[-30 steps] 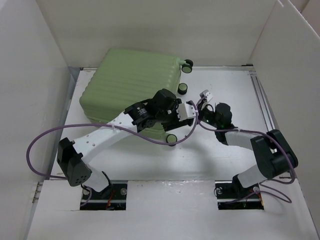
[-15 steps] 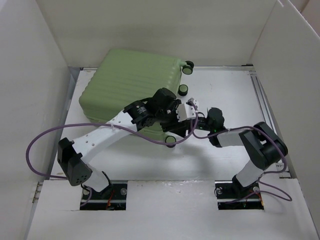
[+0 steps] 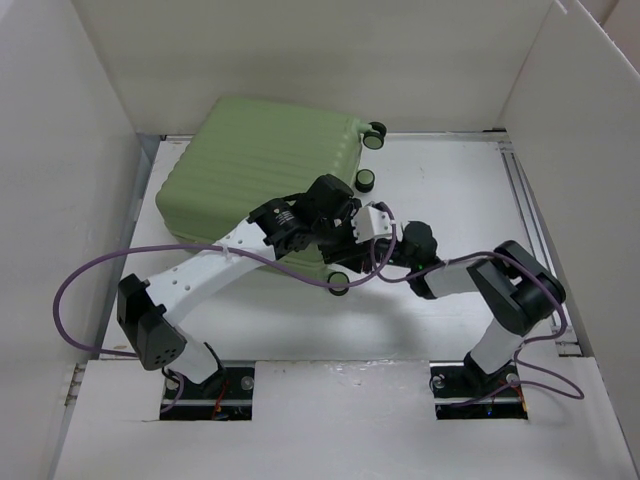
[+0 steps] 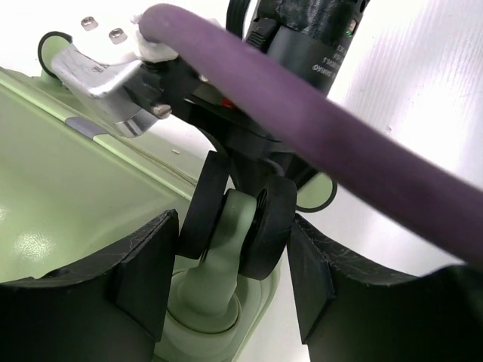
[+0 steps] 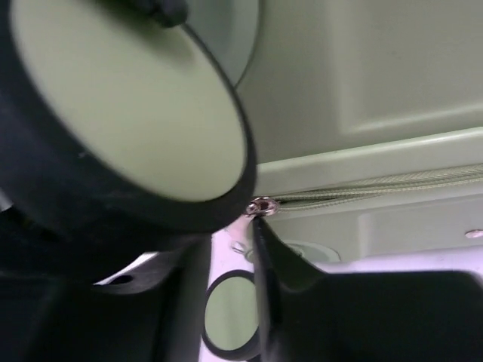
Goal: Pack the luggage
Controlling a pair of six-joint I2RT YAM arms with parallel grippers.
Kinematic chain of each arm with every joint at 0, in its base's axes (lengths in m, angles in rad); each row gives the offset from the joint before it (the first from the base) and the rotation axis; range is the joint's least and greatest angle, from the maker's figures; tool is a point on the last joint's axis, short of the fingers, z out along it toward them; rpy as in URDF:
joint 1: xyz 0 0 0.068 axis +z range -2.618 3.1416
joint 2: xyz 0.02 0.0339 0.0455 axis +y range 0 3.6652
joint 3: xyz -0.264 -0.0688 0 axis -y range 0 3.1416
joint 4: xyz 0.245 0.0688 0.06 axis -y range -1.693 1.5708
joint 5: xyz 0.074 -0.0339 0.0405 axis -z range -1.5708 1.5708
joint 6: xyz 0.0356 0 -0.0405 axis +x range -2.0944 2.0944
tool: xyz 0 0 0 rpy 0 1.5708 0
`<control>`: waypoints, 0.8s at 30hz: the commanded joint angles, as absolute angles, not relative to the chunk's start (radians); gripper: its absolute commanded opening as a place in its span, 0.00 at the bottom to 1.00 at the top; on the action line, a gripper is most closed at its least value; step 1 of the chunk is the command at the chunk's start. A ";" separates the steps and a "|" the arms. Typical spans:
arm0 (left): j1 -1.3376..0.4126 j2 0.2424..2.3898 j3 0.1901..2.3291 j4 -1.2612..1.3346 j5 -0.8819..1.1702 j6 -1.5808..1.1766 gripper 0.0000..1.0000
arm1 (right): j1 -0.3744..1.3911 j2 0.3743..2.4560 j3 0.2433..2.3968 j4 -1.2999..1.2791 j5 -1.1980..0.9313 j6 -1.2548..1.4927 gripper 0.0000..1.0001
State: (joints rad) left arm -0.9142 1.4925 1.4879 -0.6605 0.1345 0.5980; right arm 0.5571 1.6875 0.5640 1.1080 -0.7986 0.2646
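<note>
White-walled table (image 3: 450,190) bears the green suitcase (image 3: 260,170) lying flat, long axis crosswise, wheels rightward; at its near wheeled corner the left gripper (image 4: 232,234) clamps a wheel (image 4: 264,226) while the right gripper (image 5: 232,249), fingers nearly together, noses the zipper pull (image 5: 261,206), grip unclear.

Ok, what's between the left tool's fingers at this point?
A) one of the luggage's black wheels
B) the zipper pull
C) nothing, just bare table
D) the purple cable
A: in the left wrist view the left tool has its fingers against both sides of a black twin wheel at the corner of the luggage.
</note>
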 commanded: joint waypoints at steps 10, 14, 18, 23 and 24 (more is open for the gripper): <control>-0.904 1.456 1.551 -0.658 0.103 0.520 0.00 | 0.561 1.744 0.572 1.319 -0.690 0.388 0.05; -0.904 1.447 1.551 -0.658 0.103 0.520 0.00 | 0.584 1.753 0.535 1.330 -0.648 0.397 0.26; -0.904 1.447 1.542 -0.658 0.103 0.520 0.00 | 0.606 1.753 0.535 1.278 -0.594 0.376 0.48; -0.904 1.447 1.542 -0.658 0.103 0.520 0.00 | 0.626 1.730 0.526 1.256 -0.539 0.367 0.43; -0.904 1.447 1.542 -0.658 0.103 0.520 0.00 | 0.626 1.715 0.526 1.256 -0.529 0.356 0.39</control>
State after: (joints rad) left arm -0.9142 1.4940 1.4891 -0.6716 0.1352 0.5987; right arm 0.5999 1.7412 0.5236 1.2385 -0.6247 0.3908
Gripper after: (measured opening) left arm 0.513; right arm 0.413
